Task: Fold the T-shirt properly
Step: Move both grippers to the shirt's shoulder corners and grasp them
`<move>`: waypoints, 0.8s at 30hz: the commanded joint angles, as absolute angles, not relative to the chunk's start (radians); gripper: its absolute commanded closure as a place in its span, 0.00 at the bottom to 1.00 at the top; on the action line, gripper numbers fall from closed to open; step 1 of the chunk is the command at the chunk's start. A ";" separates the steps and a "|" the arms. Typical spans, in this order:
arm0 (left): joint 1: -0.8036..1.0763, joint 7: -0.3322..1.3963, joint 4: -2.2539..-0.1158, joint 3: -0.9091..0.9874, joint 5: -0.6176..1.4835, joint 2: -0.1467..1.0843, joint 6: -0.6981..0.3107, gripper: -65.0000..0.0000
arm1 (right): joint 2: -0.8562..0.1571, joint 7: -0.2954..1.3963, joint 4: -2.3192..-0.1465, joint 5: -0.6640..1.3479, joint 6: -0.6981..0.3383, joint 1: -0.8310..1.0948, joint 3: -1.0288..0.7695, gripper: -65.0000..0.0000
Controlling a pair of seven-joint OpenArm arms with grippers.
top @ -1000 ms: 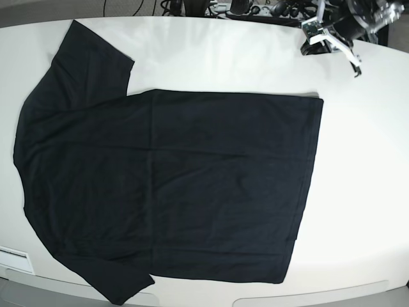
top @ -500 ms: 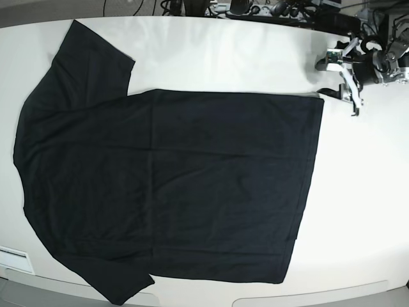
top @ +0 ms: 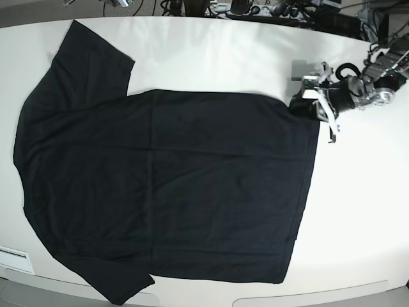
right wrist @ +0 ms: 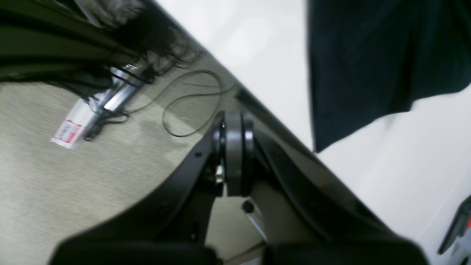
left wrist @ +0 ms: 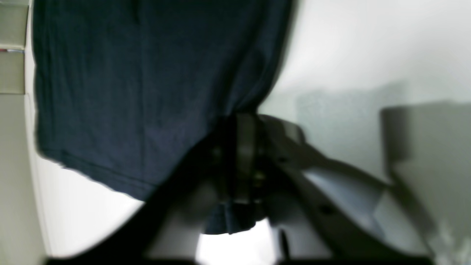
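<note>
The black T-shirt lies spread flat on the white table, sleeves to the left and hem to the right. My left gripper is at the hem's far right corner, which is bunched up beside it. In the left wrist view the gripper is closing on dark cloth between the fingers, and a fold of it pokes out below. My right gripper is shut and empty, off the table's far edge, with a sleeve in front of it.
Carpet, loose cables and a labelled bar lie on the floor beyond the table's far edge. Cables and equipment line the back. A white label sits at the front left edge.
My left arm has come down and to the left from the far right of the table onto the hem's corner. That corner is now bunched and shifted slightly left.
</note>
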State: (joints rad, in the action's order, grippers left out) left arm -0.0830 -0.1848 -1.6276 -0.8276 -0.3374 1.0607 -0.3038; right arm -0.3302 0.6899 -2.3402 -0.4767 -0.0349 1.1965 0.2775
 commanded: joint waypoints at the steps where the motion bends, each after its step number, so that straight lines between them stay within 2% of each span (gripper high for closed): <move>1: -0.066 -0.068 -1.613 -0.846 -0.388 1.074 -0.384 1.00 | -0.339 0.645 -2.356 -0.519 -0.010 1.215 0.265 1.00; 7: -0.064 -0.044 -1.623 -0.851 -0.339 1.066 -0.366 1.00 | -0.369 0.609 -2.356 -0.489 -0.039 1.096 0.149 1.00; 10: -0.064 -0.043 -1.623 -0.851 -0.336 1.066 -0.366 1.00 | -0.369 0.568 -2.356 -0.403 -0.051 1.058 0.048 1.00; 20: -0.062 -0.038 -1.623 -0.850 -0.336 1.066 -0.365 1.00 | -0.369 0.496 -2.356 0.047 -0.299 0.946 -0.234 1.00; 24: -0.064 -0.036 -1.623 -0.850 -0.336 1.066 -0.366 1.00 | -0.369 0.474 -2.330 0.064 -0.335 0.891 -0.241 1.00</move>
State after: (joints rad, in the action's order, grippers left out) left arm -0.0807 -0.1345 -1.6402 -0.8322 -0.2985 1.0504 -0.2901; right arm -0.3622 0.4866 -2.3241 0.0654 -0.3435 0.8875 -0.2340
